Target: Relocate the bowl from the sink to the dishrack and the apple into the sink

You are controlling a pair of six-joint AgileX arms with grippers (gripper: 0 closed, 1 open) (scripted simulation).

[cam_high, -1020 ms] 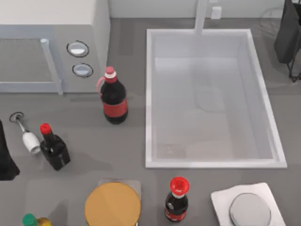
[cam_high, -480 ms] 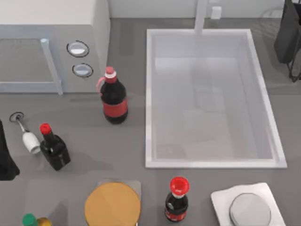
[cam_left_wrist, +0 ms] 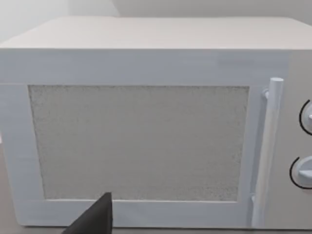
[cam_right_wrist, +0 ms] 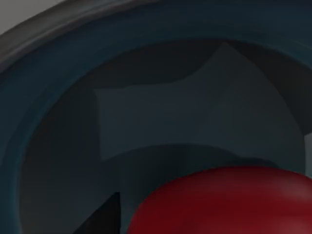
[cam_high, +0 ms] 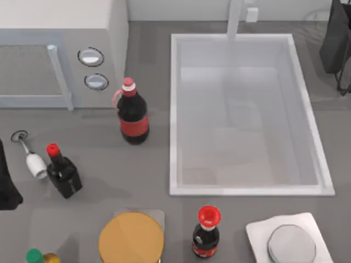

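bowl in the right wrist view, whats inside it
A glossy red apple sits against the bowl's dark teal inside. The apple covers the surface beneath it, so that patch cannot be seen.

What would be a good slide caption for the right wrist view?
Close-up from the right wrist: a glossy red apple sits inside the round blue bowl with its dark teal interior.

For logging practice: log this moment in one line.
right tool: top-right corner, camera on bowl interior, apple close | left tool: facing microwave
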